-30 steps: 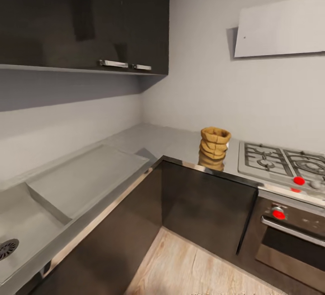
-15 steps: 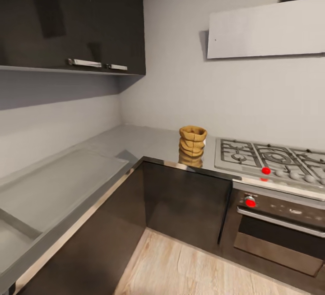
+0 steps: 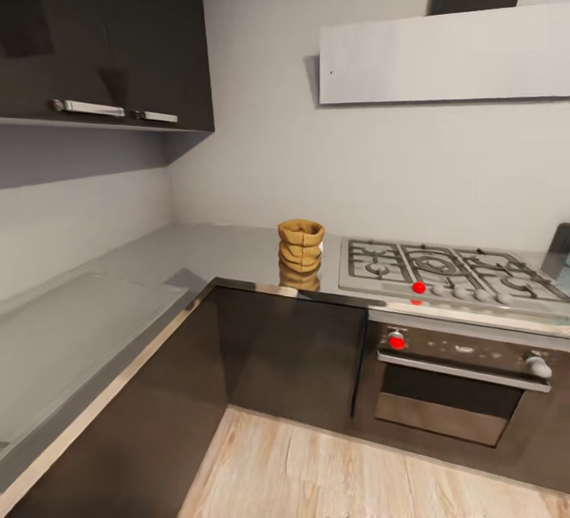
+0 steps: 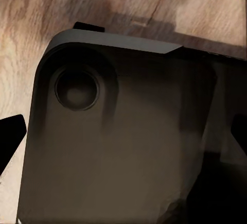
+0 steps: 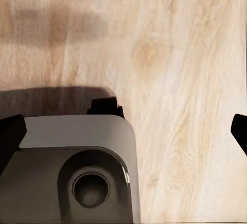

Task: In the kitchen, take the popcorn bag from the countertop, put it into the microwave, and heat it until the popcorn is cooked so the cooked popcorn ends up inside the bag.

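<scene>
Left jaws (image 4: 123, 142): dark tips sit at opposite edges of the left wrist view, so spread wide, holding nothing. They point down at the robot's base (image 4: 118, 131) and the wood floor (image 4: 128, 3). Right jaws (image 5: 123, 131): same picture, tips wide apart, empty, over the base and floor.

Both arms hang low, pointing at the floor, well apart from the tabletop (image 3: 229, 253). Neither is visibly nearer the bag from these views; can't tell.

Bag (image 3: 301, 245) stands upright on the tabletop, near its front edge, just beside the hob's (image 3: 443, 268) left edge, past the inside corner of the L. Long axis vertical, rim up, mouth open. Its reflection shows in the glossy surface below it.

Oven (image 3: 451, 383) sits under the hob. A pale-blue sliver at the far right edge of the head view could be the microwave (image 3: 559, 253); too little showing to be sure.

Judgement: approach phase. Bag lies ahead and above the jaws, roughly centre of the head view, so either arm must rise and reach forward over the front edge.
</scene>
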Controlling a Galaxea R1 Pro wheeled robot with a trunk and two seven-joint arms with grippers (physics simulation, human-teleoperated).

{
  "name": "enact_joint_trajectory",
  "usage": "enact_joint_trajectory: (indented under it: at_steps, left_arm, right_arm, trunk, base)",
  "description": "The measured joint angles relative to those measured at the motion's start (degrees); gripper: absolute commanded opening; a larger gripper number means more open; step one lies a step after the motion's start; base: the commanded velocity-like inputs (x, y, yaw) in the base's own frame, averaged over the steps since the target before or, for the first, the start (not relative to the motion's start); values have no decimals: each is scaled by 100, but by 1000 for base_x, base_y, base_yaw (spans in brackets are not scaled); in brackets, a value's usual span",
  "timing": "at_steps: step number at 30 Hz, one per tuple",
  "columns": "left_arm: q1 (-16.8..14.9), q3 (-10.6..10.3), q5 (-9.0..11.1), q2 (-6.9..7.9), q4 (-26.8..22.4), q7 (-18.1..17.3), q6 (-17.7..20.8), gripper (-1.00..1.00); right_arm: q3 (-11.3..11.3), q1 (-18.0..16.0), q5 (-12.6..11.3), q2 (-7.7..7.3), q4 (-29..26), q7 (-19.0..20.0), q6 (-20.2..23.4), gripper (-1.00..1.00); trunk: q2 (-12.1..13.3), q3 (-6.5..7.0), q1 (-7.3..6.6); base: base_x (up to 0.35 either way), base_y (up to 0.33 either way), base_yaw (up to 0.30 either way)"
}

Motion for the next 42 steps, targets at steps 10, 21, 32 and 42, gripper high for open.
enact_joint_trajectory:
  at_steps: [10, 21, 32, 42]
  left_arm:
    - [0, 0, 0, 0, 0, -1, -7, 100]
    - [0, -13, 228, 196, -19, 64, -26, 100]
    - [0, -1, 245, 196, -7, 64, -28, 100]
    - [0, 0, 245, 191, -7, 64, -28, 100]
  right_arm:
    - [0, 0, 0, -1, 0, 0, 0, 100]
    - [3, 0, 4, -1, 0, 0, 0, 100]
    - [35, -1, 1159, 6, 0, 5, 17, 100]
    - [34, -2, 1187, 7, 0, 0, -16, 100]
  trunk:
    - [0, 0, 0]
    - [0, 0, 0]
    - [0, 0, 0]
    - [0, 0, 0]
  base:
    - [0, 0, -290]
    - [0, 0, -289]
    - [0, 0, -11]
    - [0, 0, 245]
